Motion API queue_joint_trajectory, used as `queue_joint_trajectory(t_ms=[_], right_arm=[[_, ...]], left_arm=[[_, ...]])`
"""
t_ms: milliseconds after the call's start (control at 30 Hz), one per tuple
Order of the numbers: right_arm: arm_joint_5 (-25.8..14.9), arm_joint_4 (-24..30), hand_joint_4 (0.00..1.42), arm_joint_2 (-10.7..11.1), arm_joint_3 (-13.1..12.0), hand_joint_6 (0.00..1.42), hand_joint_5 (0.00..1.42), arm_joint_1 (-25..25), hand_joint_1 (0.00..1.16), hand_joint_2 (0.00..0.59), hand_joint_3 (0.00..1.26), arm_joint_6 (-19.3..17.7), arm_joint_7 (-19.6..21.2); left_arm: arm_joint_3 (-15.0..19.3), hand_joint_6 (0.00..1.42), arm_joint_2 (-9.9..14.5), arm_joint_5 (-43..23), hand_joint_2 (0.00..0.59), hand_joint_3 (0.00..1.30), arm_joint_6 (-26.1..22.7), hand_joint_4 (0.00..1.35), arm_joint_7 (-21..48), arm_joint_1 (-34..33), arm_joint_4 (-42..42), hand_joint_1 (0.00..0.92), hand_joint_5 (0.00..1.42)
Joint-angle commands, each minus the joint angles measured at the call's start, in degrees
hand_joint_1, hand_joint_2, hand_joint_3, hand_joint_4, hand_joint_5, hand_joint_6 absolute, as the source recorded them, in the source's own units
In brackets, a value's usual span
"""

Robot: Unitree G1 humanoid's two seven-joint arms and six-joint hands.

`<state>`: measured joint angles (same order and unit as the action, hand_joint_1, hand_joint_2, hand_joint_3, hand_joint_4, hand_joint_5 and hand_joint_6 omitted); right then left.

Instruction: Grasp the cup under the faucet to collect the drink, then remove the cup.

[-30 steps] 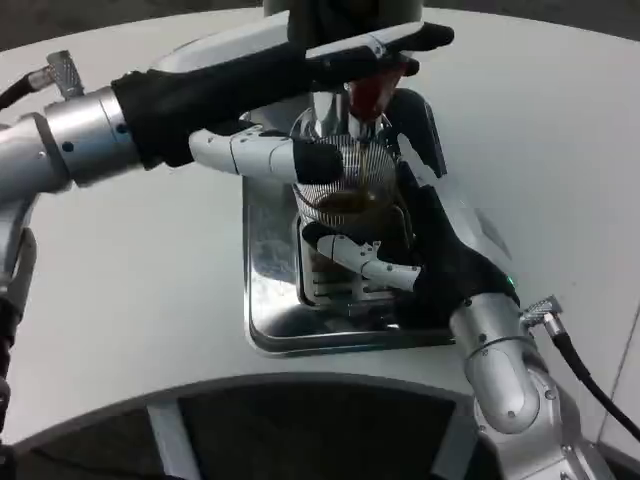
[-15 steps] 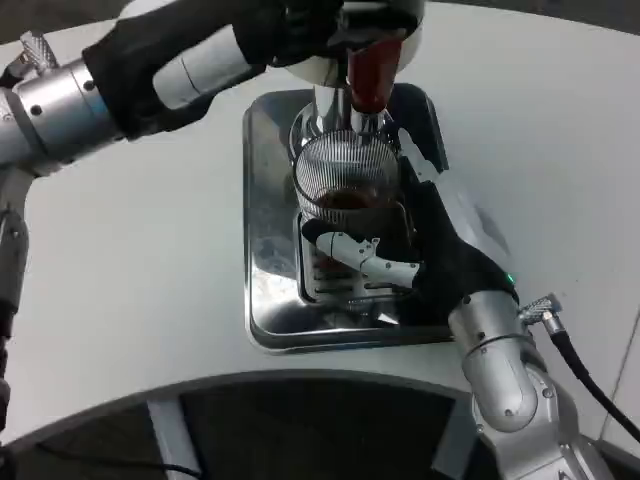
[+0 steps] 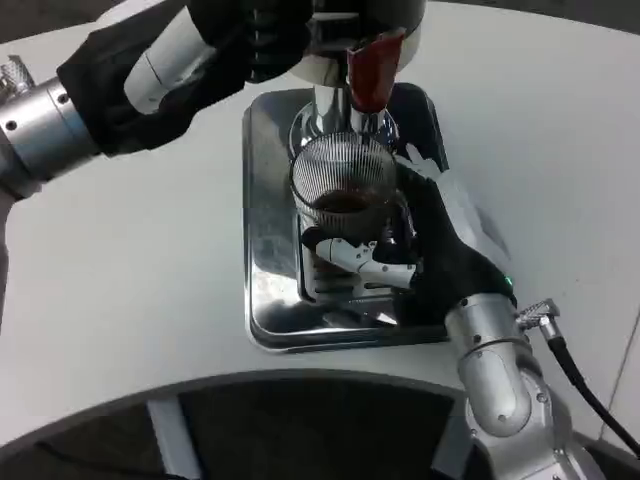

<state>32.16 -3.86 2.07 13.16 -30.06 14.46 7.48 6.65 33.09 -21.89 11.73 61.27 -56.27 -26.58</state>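
left hand (image 3: 240,35) is moving away from the faucet (image 3: 365,70), grip unclear; right hand (image 3: 420,245) holds cup (image 3: 345,190).

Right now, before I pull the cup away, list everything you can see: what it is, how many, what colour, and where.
cup: one, clear ribbed glass with dark drink inside, on the tray under the faucet
faucet: one, silver spout with a red lever, top centre, over the cup
drip tray: one, shiny silver metal, centre of the table, with a slotted grate
table: one, white, under everything
cable: one, black, at the right forearm, lower right
left hand: one, black and white, top left, moving away from the dispenser
right hand: one, black and white, wrapped around the cup
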Motion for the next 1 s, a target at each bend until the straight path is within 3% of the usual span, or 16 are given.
queue_joint_trajectory(t_ms=[33, 233, 367, 500, 533, 567, 633, 833, 1000], right_arm=[[0.1, 1.4, 0.24, -0.7, 0.4, 0.01, 0.05, 1.5, 0.77, 0.213, 0.44, -0.1, 1.4], [0.6, 1.7, 0.48, -1.3, 0.8, 0.09, 0.25, 1.8, 0.82, 0.218, 0.57, 0.1, 2.9], [1.9, 2.6, 0.66, -1.8, 1.2, 0.30, 0.48, 2.5, 0.88, 0.223, 0.70, 0.5, 4.6], [2.9, 3.5, 0.73, -2.2, 1.4, 0.42, 0.56, 3.2, 0.90, 0.215, 0.76, 1.0, 5.6], [3.1, 3.7, 0.78, -2.3, 1.4, 0.48, 0.61, 3.4, 0.90, 0.215, 0.79, 1.1, 5.8], [3.4, 3.8, 0.81, -2.3, 1.5, 0.66, 0.71, 3.5, 0.91, 0.213, 0.81, 1.3, 6.0], [3.6, 4.0, 0.86, -2.4, 1.7, 0.79, 0.79, 3.6, 0.95, 0.212, 0.83, 1.4, 6.2], [4.7, 4.5, 0.95, -2.8, 1.9, 1.00, 0.93, 4.6, 0.97, 0.196, 0.89, 1.2, 8.0], [5.2, 4.8, 1.04, -2.8, 2.1, 1.09, 1.00, 5.3, 1.03, 0.183, 0.93, 0.6, 9.4]], left_arm=[[1.2, 0.00, 1.4, 0.6, 0.004, 0.07, -0.3, 0.05, -0.5, 1.6, 0.1, 0.000, 0.13], [2.5, 0.00, 2.3, 0.3, 0.005, 0.07, -0.9, 0.05, -0.7, 2.9, 1.2, 0.000, 0.14], [4.0, 0.00, 3.6, -0.2, 0.007, 0.08, -1.8, 0.06, -1.3, 4.3, 2.4, 0.000, 0.15], [5.7, 0.00, 4.8, -0.6, 0.008, 0.08, -2.6, 0.06, -2.0, 6.2, 3.7, 0.000, 0.15], [6.3, 0.00, 5.2, -0.8, 0.008, 0.08, -2.8, 0.06, -2.1, 6.9, 4.2, 0.000, 0.15], [6.6, 0.00, 5.5, -0.9, 0.008, 0.08, -2.9, 0.06, -2.2, 7.4, 4.7, 0.000, 0.15], [7.4, 0.00, 6.0, -1.1, 0.008, 0.08, -3.1, 0.06, -2.2, 8.6, 5.7, 0.000, 0.15], [9.5, 0.00, 7.6, -1.2, 0.008, 0.08, -3.2, 0.06, -2.5, 11.9, 8.3, 0.000, 0.15], [11.0, 0.00, 8.4, -1.5, 0.014, 0.08, -3.0, 0.04, -3.0, 15.5, 11.7, 0.000, 0.13]])
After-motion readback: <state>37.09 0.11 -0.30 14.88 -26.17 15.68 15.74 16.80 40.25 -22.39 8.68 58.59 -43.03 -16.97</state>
